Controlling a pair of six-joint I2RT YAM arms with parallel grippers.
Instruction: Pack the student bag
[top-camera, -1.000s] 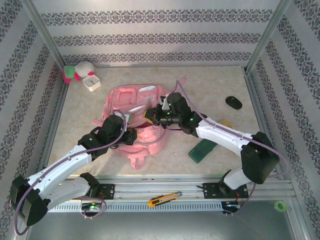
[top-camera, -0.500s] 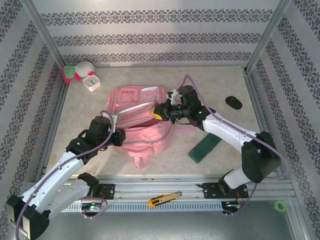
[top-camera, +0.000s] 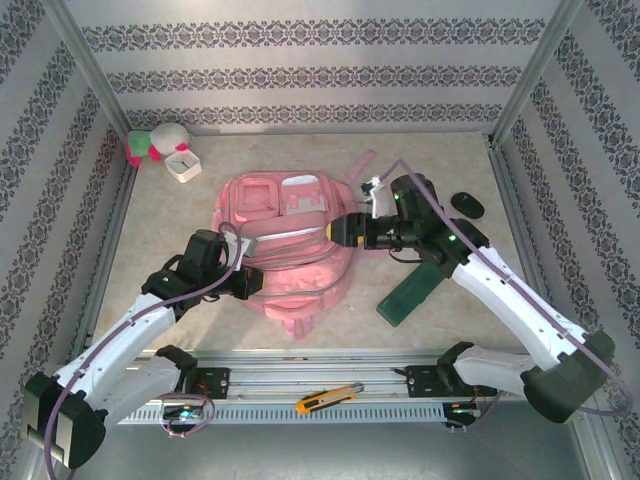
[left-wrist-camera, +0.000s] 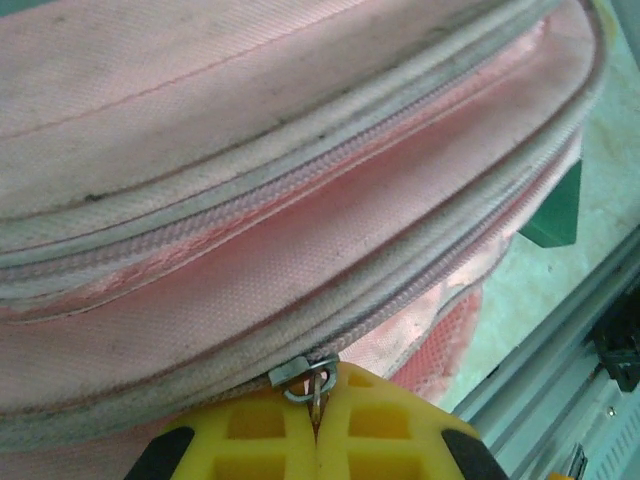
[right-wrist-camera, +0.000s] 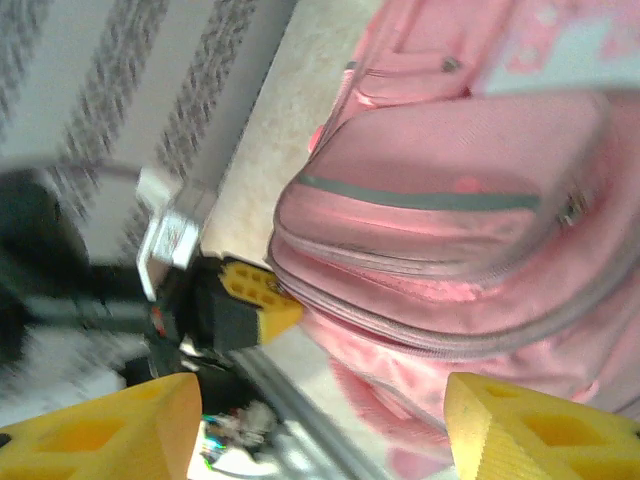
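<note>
The student bag (top-camera: 290, 240) is lying in the middle of the table (top-camera: 170, 230), front face up, a soft, puffy pink fabric backpack that is easily the biggest thing out there. Its woven cloth is showing up close at the left wrist (left-wrist-camera: 300, 170), with grubby pale zip tracks curving in parallel bands across it. Two squarish front pockets are sitting toward the far wall, and a pink strap is trailing off the far right corner. Its long axis is running roughly from the near rail to the far wall (only a little longer than it is wide from overhead). The left gripper (top-camera: 248, 283) is pressing in at the bag's near left side, its yellow pads (left-wrist-camera: 250, 440) clamped together on the small metal zip pull (left-wrist-camera: 305, 378). The right gripper (top-camera: 340, 228) is hanging at the bag's right side, and its wrist view is showing the fingers spread wide (right-wrist-camera: 320, 390) with nothing between them and the bag (right-wrist-camera: 460, 200) lying beyond. A flat dark green slab (top-camera: 408, 297) is lying near the bag's right, with a black oval object (top-camera: 467, 204) farther right. A plush toy (top-camera: 150, 145) and a white box (top-camera: 184, 163) are sitting in the far left corner, and a yellow utility knife (top-camera: 328, 398) is resting on the near rail.
</note>
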